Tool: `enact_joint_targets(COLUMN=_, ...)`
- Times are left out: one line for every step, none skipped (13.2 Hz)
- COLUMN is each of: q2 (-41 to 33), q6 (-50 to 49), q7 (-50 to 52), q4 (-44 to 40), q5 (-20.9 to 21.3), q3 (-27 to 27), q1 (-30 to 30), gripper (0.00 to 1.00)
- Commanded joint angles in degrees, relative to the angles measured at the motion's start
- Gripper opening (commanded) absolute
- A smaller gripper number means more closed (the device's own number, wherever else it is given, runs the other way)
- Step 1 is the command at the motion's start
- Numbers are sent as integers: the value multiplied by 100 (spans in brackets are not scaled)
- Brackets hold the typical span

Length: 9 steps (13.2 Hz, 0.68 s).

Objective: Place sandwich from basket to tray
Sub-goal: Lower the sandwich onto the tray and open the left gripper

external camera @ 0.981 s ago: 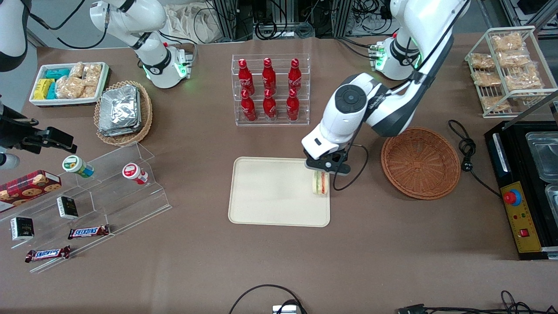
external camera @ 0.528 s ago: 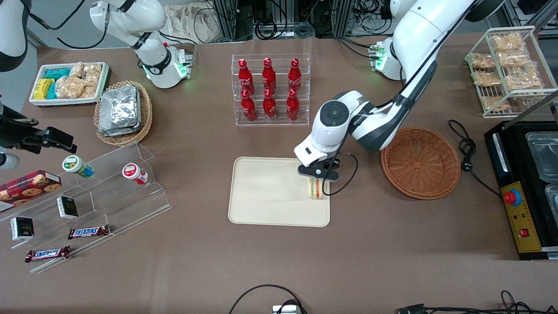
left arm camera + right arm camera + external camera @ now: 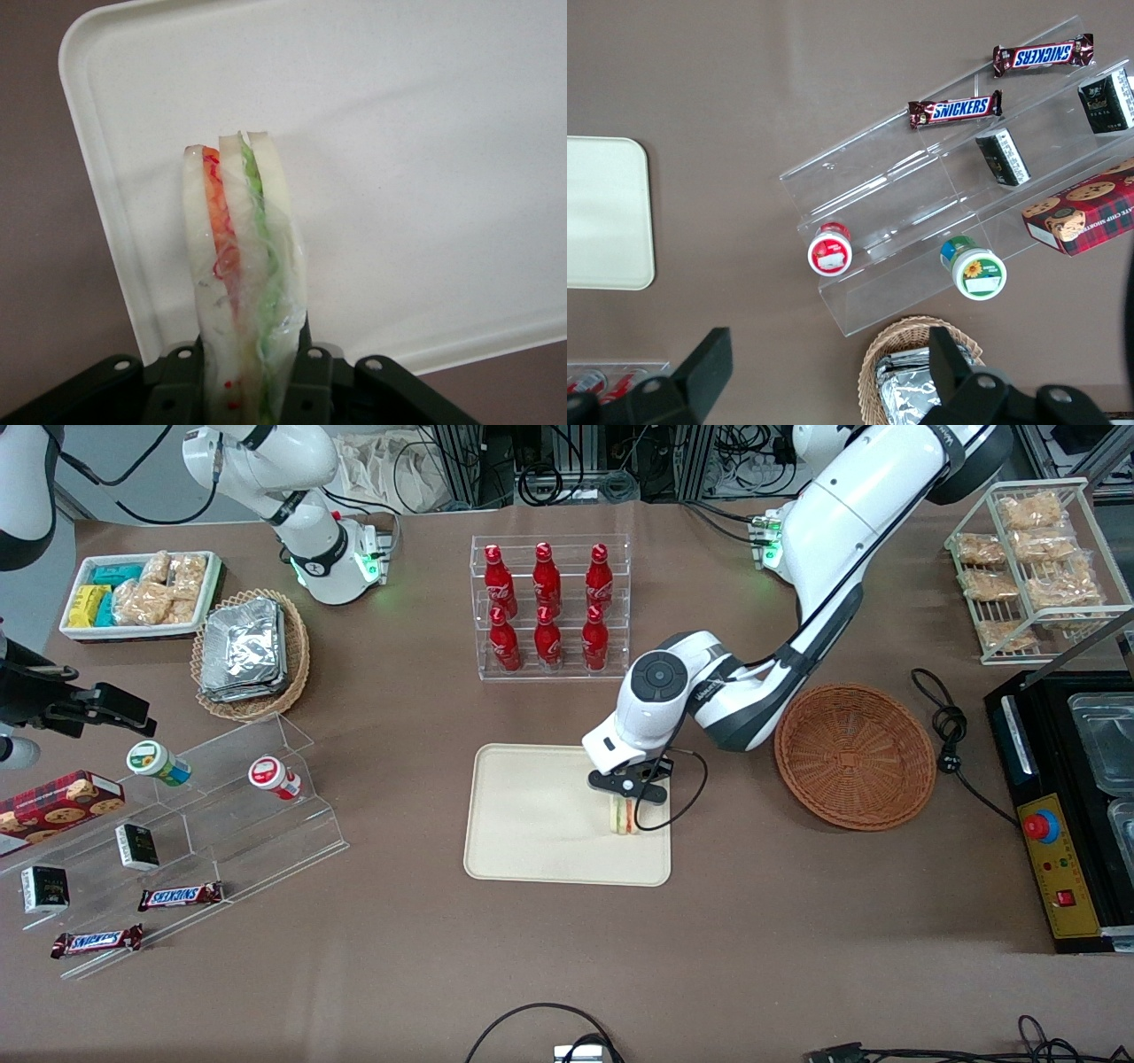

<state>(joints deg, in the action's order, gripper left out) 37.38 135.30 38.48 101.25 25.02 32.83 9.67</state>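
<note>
The sandwich [image 3: 625,816] [image 3: 244,274] hangs upright, cut edge down, over the tray [image 3: 532,824] [image 3: 425,159], at the tray's end nearest the basket [image 3: 855,755]. The gripper [image 3: 627,774] [image 3: 251,390] clamps the sandwich's top between its fingers [image 3: 314,381], directly above the tray. Whether the sandwich touches the tray cannot be told. The basket sits beside the tray, toward the working arm's end of the table.

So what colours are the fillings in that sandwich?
Orange-red and green between pale bread on the sandwich, held in the pincer over the tray; clearest in the left wrist view.
</note>
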Motion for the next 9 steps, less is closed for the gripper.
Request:
enact_joint_targets(q2=217, q6=-39, q7=177, q4=-237, q5=239, q3=-23, q1=70, gripper=34)
enact_joint_targets(q2=295, q6=-39, q7=177, q4=-333, q5=248, q3=-23, q1=70, gripper=34)
enact_joint_targets(q2=383, q6=-39, q7=177, q4=-421, q5=249, q3=-31, q1=70, gripper=34)
enact_joint_targets(q2=410, q6=-39, q7=177, q4=-430, q5=249, q3=-31, q1=78, gripper=34)
enact_joint_targets(q2=411, q6=-39, q7=177, q4=-430, q5=249, q3=-40, q1=79, gripper=34)
enact_joint_targets(q2=419, q6=-39, q7=177, q4=-430, q5=249, q3=-40, q1=79, gripper=43)
enact_joint_targets(q2=454, q6=-39, q7=177, q4=-430, q5=257, q3=-49, q1=79, gripper=51)
enact_joint_targets(q2=472, q6=-39, q7=177, q4=-430, q5=257, q3=-49, q1=79, gripper=67)
enact_joint_targets(q2=481, q6=-39, q7=186, q4=-430, q5=336, q3=-49, q1=96, gripper=82)
